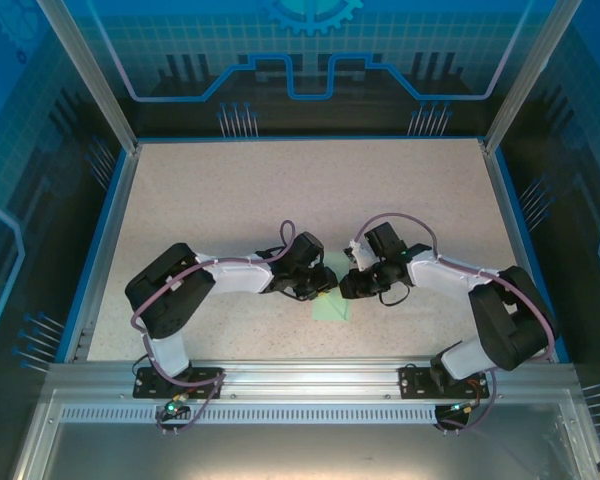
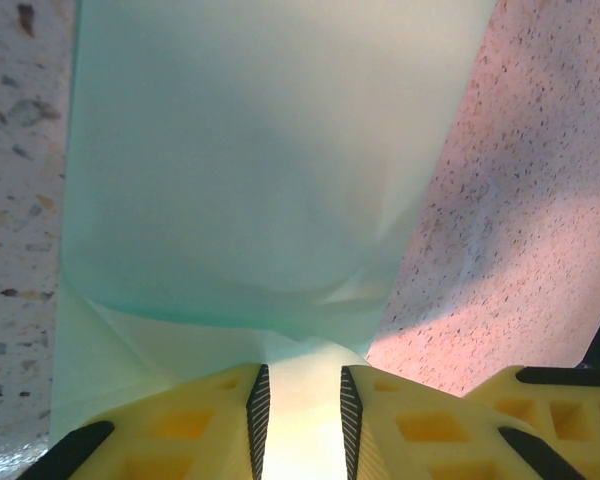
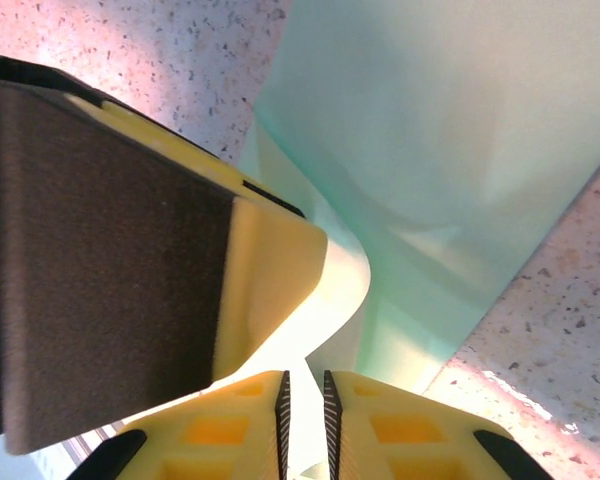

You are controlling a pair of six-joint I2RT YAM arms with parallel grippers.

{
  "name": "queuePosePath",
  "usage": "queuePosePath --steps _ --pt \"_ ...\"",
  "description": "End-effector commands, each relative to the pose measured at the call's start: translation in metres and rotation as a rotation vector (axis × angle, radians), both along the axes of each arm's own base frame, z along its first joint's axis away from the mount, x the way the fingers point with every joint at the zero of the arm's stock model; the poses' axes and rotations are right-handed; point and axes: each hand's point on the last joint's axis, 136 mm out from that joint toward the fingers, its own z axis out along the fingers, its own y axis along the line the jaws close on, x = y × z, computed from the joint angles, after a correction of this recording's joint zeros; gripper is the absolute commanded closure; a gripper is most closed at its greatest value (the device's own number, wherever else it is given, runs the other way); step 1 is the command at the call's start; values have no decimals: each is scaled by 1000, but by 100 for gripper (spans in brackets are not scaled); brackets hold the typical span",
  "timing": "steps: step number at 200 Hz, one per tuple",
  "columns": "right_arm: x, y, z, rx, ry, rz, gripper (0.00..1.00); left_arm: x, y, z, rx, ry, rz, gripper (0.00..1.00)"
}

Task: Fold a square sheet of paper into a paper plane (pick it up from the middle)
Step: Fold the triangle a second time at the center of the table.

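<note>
Square sheet of paper (image 2: 250, 150) is arching over the speckled surface (image 2: 540, 200), the left claw (image 2: 300, 400) and right claw (image 3: 303, 400) each around its edge.

A speckled beige stone-look tabletop (image 1: 280, 200) sits inside a thin blue rim (image 1: 100, 245). Silver aluminium posts (image 1: 88, 70) frame glossy blue wall panels (image 1: 310, 50) printed with circuit lines and a gear. A slotted aluminium rail (image 1: 310, 380) crosses the near edge.
</note>
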Motion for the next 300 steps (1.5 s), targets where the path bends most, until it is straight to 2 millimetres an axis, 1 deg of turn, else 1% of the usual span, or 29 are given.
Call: queuePosePath --steps 1,36,80,95,116,129,149,160,185,227,251,300 --pt "5 -2 -3 -18 -3 -10 78 4 -7 9 -9 -13 4 70" --pt "7 -4 -3 -31 -6 -16 81 4 -7 10 -10 -16 5 70" --pt "7 -7 -5 -50 -5 -18 72 5 -7 13 -15 -19 4 70" --pt "8 -7 -5 -44 -7 -16 71 5 -7 13 -16 -21 3 70" --pt "8 -7 -5 -49 -8 -17 76 4 -8 15 -18 -23 -1 70" --pt "9 -8 -4 -51 -12 -18 84 4 -6 14 -16 -22 2 70" --pt "13 -8 -3 -52 -25 -7 91 3 -6 17 -18 -25 0 70" --pt "15 -8 -2 -55 -24 5 92 3 -5 19 -20 -32 -1 69" --pt "21 -7 -3 -72 -19 40 93 2 -3 24 -22 -46 -2 68" --pt "23 -4 -4 -69 -21 79 92 1 -5 26 -31 -46 -7 68" --pt "22 -5 -8 -76 -5 76 91 -1 -7 28 -34 -49 -16 68" --pt "24 -8 -14 -96 8 56 90 -4 -8 25 -28 -44 -17 71"
